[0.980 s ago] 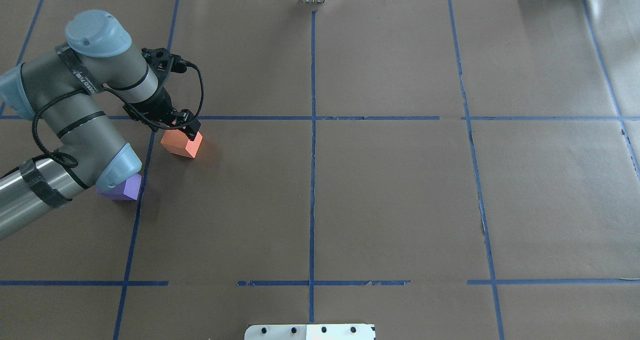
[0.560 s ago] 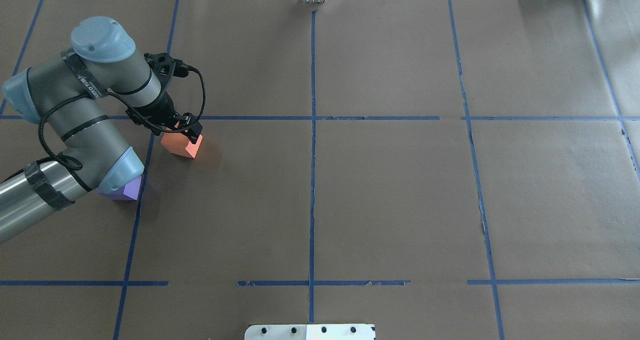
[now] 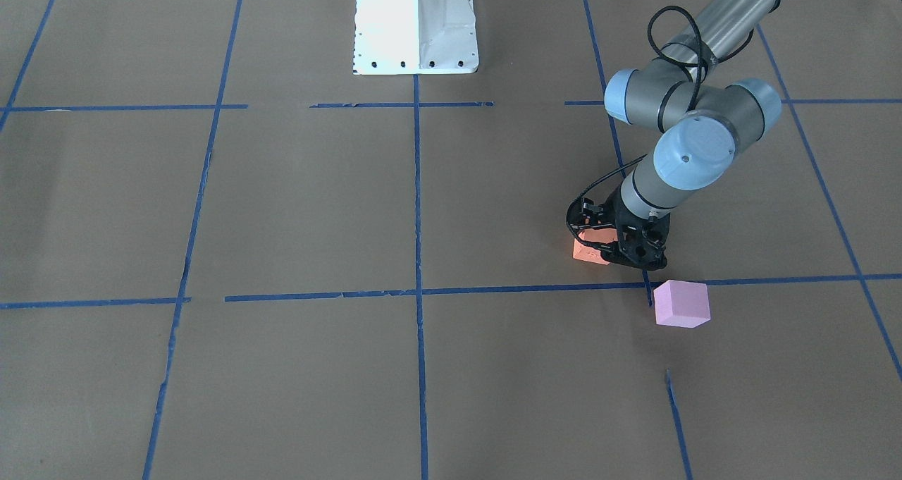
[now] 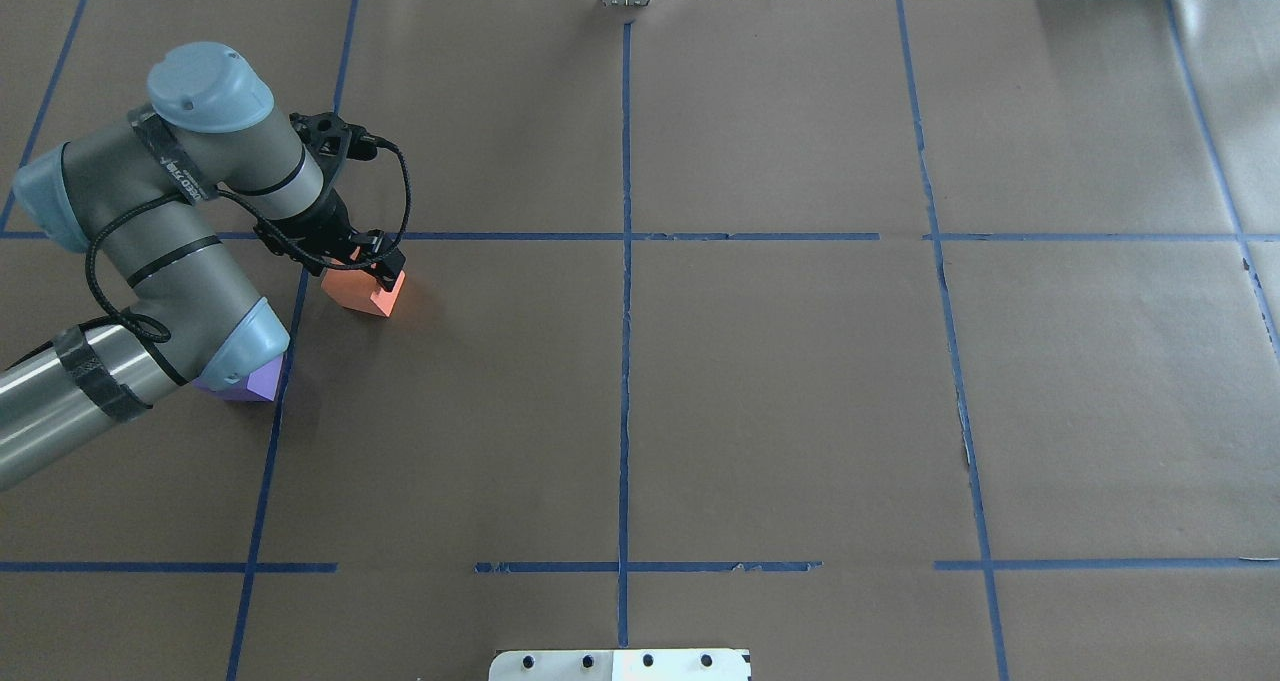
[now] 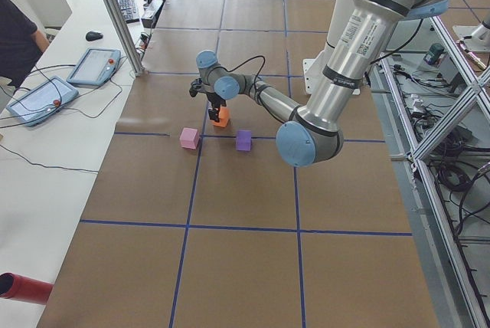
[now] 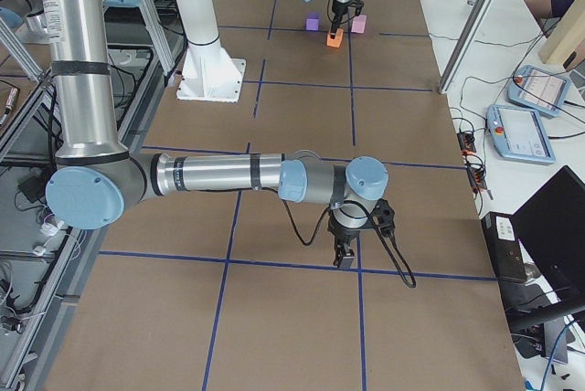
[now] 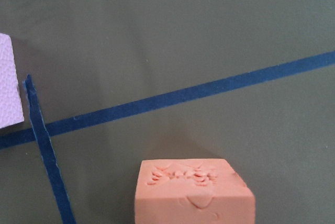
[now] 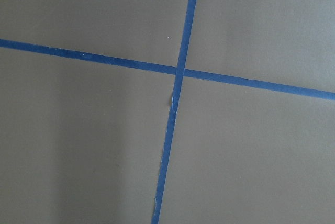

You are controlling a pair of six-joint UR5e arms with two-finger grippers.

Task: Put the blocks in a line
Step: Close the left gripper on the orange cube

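My left gripper (image 4: 364, 268) hovers open at the orange block (image 4: 360, 293), which rests on the table near a blue tape crossing. The block also shows in the front view (image 3: 586, 252) and low in the left wrist view (image 7: 193, 192). The pale pink block (image 3: 681, 304) sits just beyond the tape line, close to the gripper (image 3: 624, 253); in the overhead view my arm hides it. The purple block (image 4: 252, 385) lies half under my left elbow. My right gripper (image 6: 345, 258) hovers over a far tape crossing; I cannot tell if it is open.
Blue tape lines (image 4: 625, 361) divide the brown paper-covered table into a grid. The white robot base (image 3: 414, 22) stands at the middle of my side. In the side views, tablets (image 5: 34, 98) and cables lie on a white bench beside the table.
My left gripper has sunk a little toward the table with nothing in it, and the wrist has shifted slightly. The purple block has not moved.
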